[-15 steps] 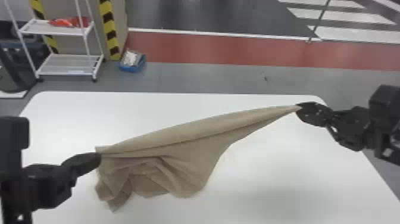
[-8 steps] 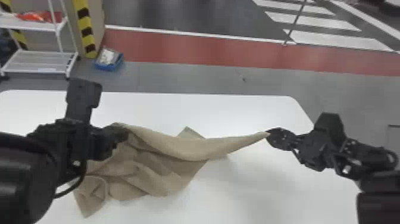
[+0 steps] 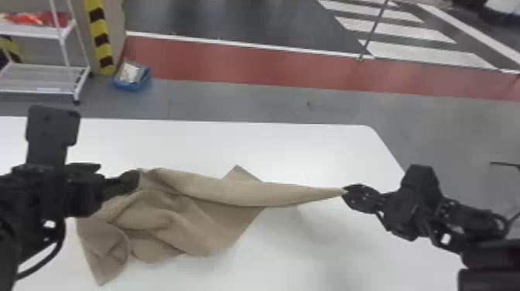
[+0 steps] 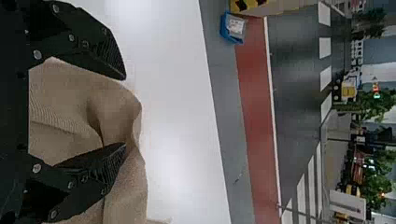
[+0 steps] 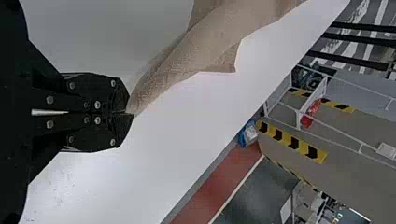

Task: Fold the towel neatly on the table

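– Count with me from the left. What stands beyond the bench's (image 3: 301,151) far edge?

– One white rack (image 3: 38,79) with red stuff (image 3: 29,19) on its upper shelf, two yellow-and-black striped bands (image 3: 101,40), then one blue box (image 3: 133,86) on the floor.

– And on this side of that edge?

– Two claws and one towel (image 3: 201,228). The left claw (image 3: 129,182) is at the towel's upper left part, near the left side of what shows of the bench.

– Is it gripping?

– No, in the left wrist view the left claw (image 4: 125,111) stands wide, with tan cloth between and below its fingers.

– So how does the towel look?

– Plain tan, finely ribbed. It's rumpled on the left, with loose, overlapping folds and one corner pointing away from the far edge. Mid-way, another corner pokes out from behind, toward the far edge. From there the cloth narrows into a smooth, drawn-out roll toward the bench's right edge.

– What's at the tip?

– The right claw (image 3: 344,192), pinched narrow on the towel's pointed end, short of the right edge and nearer to us than the far right corner.
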Controlling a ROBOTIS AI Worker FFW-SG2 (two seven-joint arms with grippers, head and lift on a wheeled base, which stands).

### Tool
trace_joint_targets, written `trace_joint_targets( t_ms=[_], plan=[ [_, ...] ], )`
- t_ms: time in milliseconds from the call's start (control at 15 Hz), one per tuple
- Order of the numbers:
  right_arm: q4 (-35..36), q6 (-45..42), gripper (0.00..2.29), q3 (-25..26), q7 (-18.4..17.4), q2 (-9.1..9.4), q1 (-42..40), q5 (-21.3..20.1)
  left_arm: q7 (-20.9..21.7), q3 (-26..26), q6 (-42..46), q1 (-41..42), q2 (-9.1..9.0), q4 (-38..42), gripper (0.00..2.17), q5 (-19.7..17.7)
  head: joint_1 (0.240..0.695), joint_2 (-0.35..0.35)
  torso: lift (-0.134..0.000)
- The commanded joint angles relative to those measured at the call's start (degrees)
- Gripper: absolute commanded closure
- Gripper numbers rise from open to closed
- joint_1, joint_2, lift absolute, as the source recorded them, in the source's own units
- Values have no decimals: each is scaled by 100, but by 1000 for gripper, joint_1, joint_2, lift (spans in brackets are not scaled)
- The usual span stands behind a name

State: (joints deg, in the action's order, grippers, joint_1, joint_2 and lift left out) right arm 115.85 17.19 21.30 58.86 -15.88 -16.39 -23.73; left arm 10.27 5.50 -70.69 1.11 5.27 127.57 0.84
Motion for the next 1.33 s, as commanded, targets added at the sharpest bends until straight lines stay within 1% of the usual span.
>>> trace_joint_targets(
  t_ms=[0,67,200,267,333,400,467,533,667,733,800,867,933,1000,1067,1133,1267],
  plan=[
    [52,0,1359,-4,12,24,-31,-9,361,-559,-556,364,53,392,43,83,695,-208,-124],
    [43,0,1362,14,12,24,-31,-9,484,-665,-521,654,53,602,80,74,695,-193,-124],
    [-9,18,1359,14,-6,15,13,-27,625,-621,164,1357,53,822,107,100,695,-166,-124],
    [-9,18,1359,23,-6,24,13,-27,625,-577,446,1594,44,831,134,100,695,-167,-124],
    [-9,18,1359,23,3,24,-13,-27,555,-577,744,1779,36,822,134,91,695,-173,-124],
    [-9,18,1362,23,3,24,-40,-27,344,-577,1096,1955,44,796,137,91,695,-180,-124],
    [-9,18,1359,23,12,24,-40,-18,159,-603,1360,2042,44,743,144,83,695,-183,-124],
    [-18,18,1362,32,12,24,-40,-9,142,-647,1377,2051,44,699,144,56,695,-180,-124],
    [-45,0,1362,49,12,24,-22,0,230,-726,1377,2025,44,559,167,-40,695,-171,-124],
    [-45,0,1359,49,12,24,-5,0,317,-752,1377,1981,44,479,262,-146,695,-169,-124],
    [-45,0,1359,40,12,50,4,0,476,-779,1377,1946,44,392,451,-155,695,-171,-124],
    [-45,0,1359,40,12,67,4,0,564,-796,1395,1937,44,321,748,-155,695,-174,-124],
    [-45,0,1359,40,12,67,22,0,564,-814,1571,1937,44,304,1160,-181,695,-178,-124],
    [-62,0,1359,49,12,76,48,17,564,-858,1940,1972,53,286,1663,-225,695,-179,-124],
    [-89,0,1362,76,3,85,74,17,564,-955,1992,1972,53,295,2071,-418,695,-177,-124],
    [-115,0,1359,128,-15,103,83,26,546,-1095,1992,1946,53,295,2142,-682,695,-174,-124],
    [-141,-140,1359,181,-103,111,74,26,564,-1280,1922,1876,62,374,2142,-787,695,-174,-124]
  ],
)
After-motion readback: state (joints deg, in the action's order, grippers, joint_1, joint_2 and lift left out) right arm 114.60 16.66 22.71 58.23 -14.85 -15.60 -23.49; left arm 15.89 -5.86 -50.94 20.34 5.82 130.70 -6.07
